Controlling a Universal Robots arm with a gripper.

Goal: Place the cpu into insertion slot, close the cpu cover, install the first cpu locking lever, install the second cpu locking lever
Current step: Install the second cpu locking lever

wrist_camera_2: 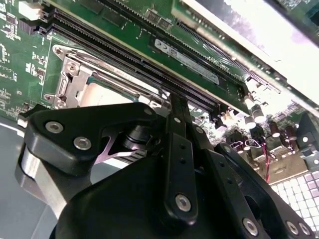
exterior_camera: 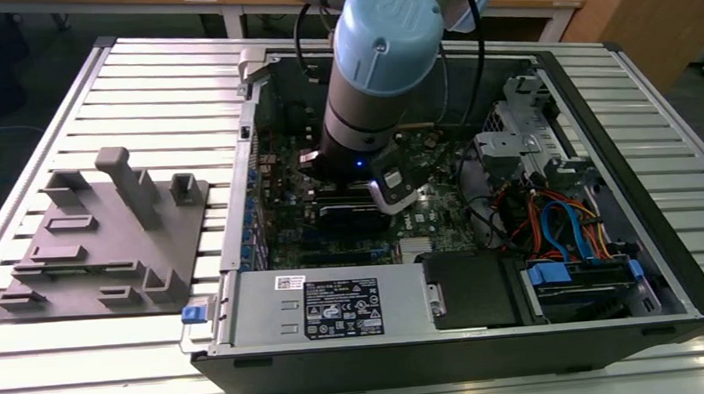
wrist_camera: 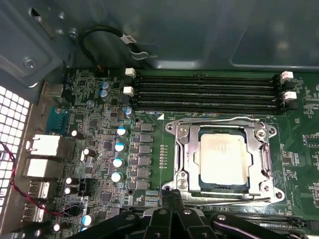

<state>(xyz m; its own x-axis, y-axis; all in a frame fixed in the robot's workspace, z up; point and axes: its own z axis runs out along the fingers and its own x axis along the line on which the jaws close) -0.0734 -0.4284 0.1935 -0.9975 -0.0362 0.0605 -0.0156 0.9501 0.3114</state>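
Black gripper (wrist_camera: pixel 172 196) fingers sit pressed together, empty, at the near edge of the insertion slot (wrist_camera: pixel 222 157), where the cpu (wrist_camera: pixel 223 158) lies framed by the lowered cpu cover (wrist_camera: pixel 185 149). Memory slots (wrist_camera: pixel 204 92) crowd the far side. Its arm (exterior_camera: pixel 377 80) plunges steeply into the open computer case (exterior_camera: pixel 637 202) on a slatted table (exterior_camera: pixel 145 81).

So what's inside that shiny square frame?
The cpu sits in the cover's window, its grey top showing. The slot beneath is covered by it. The gripper hovers at the frame's edge.
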